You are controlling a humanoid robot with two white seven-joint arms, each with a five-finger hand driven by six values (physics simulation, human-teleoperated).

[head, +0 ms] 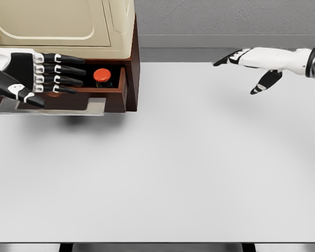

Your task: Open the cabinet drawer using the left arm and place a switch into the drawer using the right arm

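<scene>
Drawer [113, 94] open at ten o'clock, switch [102, 76] lying inside. Left hand [39, 76] flat over drawer, gripping nothing; right hand [249, 65] released at two o'clock. Advise withdrawing both clear without nudging the drawer

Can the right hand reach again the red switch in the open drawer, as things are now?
Probably yes. The drawer is pulled out and the switch lies uncovered. The right hand is open over bare table; the left hand sits beside the switch, not over it.

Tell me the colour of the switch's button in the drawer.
Red-orange, on the switch in the head view.
</scene>
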